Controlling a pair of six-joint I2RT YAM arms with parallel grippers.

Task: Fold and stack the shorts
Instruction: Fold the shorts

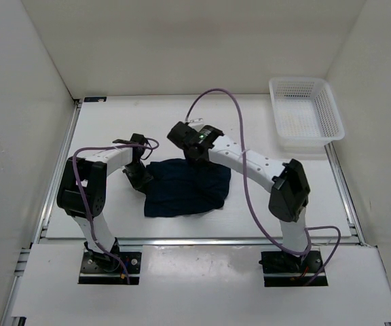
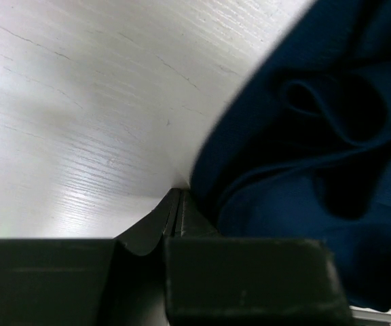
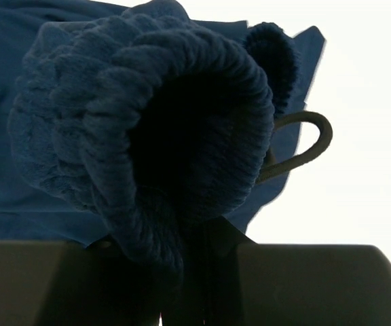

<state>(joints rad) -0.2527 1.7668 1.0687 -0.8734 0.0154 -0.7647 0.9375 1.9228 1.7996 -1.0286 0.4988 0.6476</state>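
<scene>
The dark navy shorts lie rumpled on the white table between the two arms. My left gripper is down at their left edge. In the left wrist view its fingers are pressed together, with the tips right at the hem of the shorts. My right gripper is at the far edge of the shorts. It is shut on the ribbed waistband, which bulges up in a thick bunch above the jaws. A dark drawstring loop hangs out to the right.
A white mesh basket stands at the back right corner of the table. White walls close in the left, back and right sides. Purple cables loop over both arms. The table's front rail runs just before the arm bases.
</scene>
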